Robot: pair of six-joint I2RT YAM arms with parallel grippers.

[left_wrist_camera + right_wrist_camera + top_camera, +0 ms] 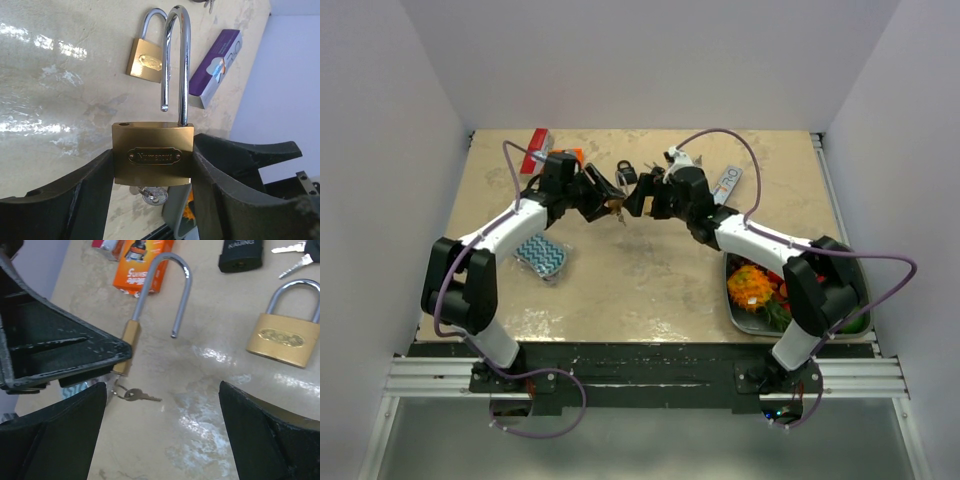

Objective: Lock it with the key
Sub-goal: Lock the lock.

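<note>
Gripping one open padlock (152,155), left hand (605,200), one key (152,194), second padlock (145,59) flat

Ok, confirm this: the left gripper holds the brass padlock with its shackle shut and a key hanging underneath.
Not shut: the left wrist view shows the shackle open, its free end lifted clear. The left gripper does hold the padlock, key underneath.

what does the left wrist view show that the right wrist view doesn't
Only left wrist: the purple box and the engraved face of the held padlock. Only right wrist: the orange box and a black lock. Both: the held padlock, shackle open, in the left gripper, a key hanging from its underside, and a second brass padlock lying on the table.
</note>
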